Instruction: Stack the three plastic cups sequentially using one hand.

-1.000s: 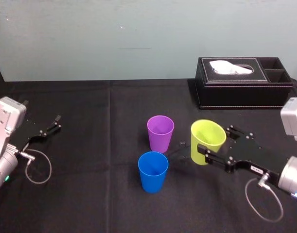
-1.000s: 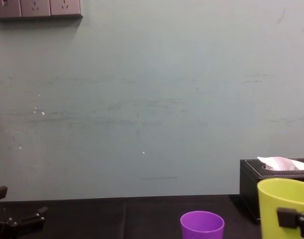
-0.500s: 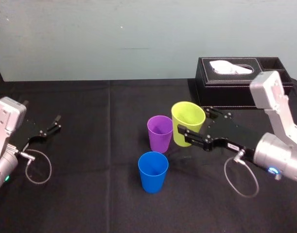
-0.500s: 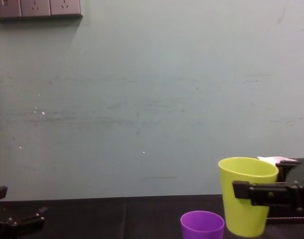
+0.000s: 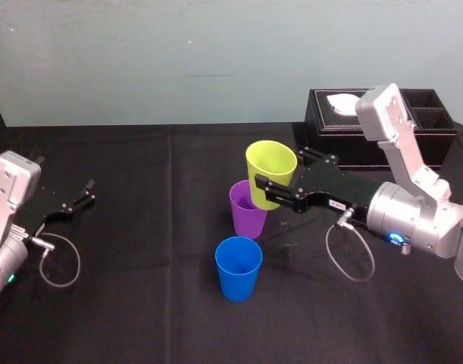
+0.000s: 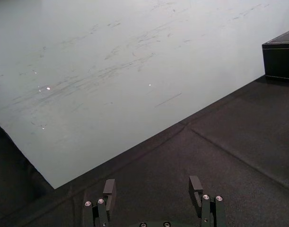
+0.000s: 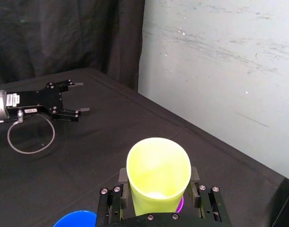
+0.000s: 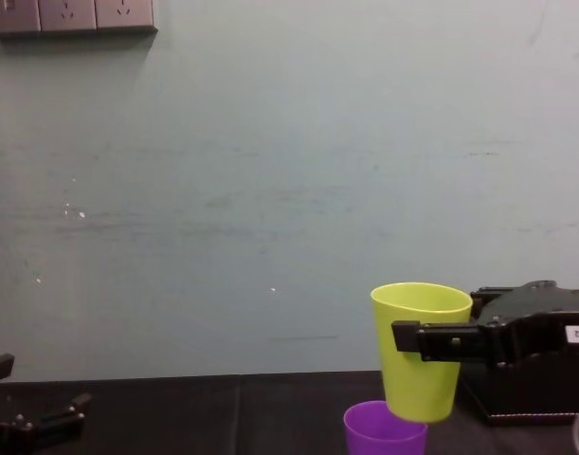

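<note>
Evidently the yellow-green tapered plastic cup (image 5: 270, 161) is clamped upright between the fingers (image 8: 431, 338) of the right gripper (image 5: 275, 176), just above the purple plastic cup (image 5: 246, 218) and slightly to its right. A small leftward shift before lowering is judged necessary. The left gripper (image 5: 83, 192) is parked well left, fingers spread.

Black tissue box (image 5: 330, 136) at the black table's (image 5: 140, 303) far right, by a pale wall (image 8: 270, 190) with sockets (image 8: 71, 16) high up.

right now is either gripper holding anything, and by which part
The right gripper clamps the yellow-green cup by its side wall, about mid-height; the left gripper is open and empty.
</note>
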